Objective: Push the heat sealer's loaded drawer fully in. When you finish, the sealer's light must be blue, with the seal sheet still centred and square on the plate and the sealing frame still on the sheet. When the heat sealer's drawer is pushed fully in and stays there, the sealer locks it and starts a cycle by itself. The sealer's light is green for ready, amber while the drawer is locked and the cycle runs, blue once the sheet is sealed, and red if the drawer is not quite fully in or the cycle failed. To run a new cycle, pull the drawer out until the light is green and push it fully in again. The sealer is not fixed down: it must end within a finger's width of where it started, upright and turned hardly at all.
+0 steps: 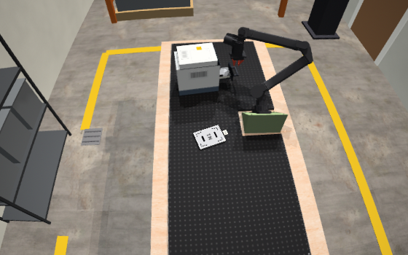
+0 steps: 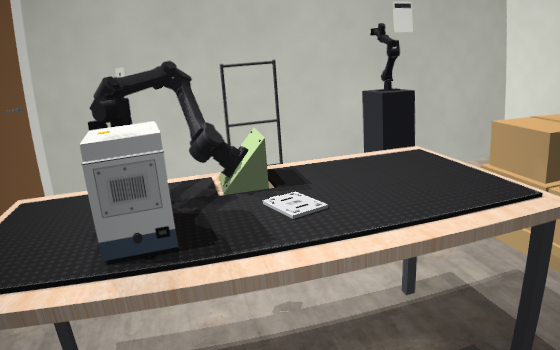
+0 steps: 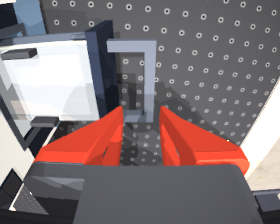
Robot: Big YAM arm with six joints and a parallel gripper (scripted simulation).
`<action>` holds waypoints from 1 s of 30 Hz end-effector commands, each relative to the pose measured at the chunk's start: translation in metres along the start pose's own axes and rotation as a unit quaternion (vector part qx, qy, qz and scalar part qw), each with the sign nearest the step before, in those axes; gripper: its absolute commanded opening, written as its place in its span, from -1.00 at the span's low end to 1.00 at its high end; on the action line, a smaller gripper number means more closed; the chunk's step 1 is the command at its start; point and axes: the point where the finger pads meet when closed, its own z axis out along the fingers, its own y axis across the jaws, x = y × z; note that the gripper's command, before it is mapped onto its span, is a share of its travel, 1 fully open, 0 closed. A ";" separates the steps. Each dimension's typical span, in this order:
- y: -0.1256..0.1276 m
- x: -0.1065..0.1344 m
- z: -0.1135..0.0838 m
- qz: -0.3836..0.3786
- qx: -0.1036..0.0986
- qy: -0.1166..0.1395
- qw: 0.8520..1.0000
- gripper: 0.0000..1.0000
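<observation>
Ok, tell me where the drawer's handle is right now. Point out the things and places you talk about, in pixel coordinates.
In the wrist view, the drawer's handle [image 3: 150,80] is at upper centre, just right of the dark drawer front [image 3: 100,70] and beyond the end effector's [image 3: 142,107] red fingertips.

From my feed, the table [image 1: 159,153] [image 2: 279,271] carries the sealer [image 1: 198,77] [image 2: 128,185] near one end. Its drawer [image 1: 224,75] [image 3: 53,82] juts out on the side opposite the vent panel [image 2: 128,188]. I see the flat plate [image 1: 209,137] [image 2: 295,204] lying between the sealer and the table's far end, beside the wedge mount [image 1: 264,123] [image 2: 251,167].

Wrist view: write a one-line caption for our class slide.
Red gripper fingers, parted, point toward the handle of a drawer that stands pulled out.
</observation>
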 end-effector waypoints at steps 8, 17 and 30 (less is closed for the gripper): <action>-0.003 -0.027 -0.013 0.014 -0.073 0.056 0.996 -0.40; -0.031 0.014 0.008 -0.008 -0.148 0.140 0.979 -0.40; -0.047 0.011 0.002 0.003 -0.270 0.075 0.960 -0.40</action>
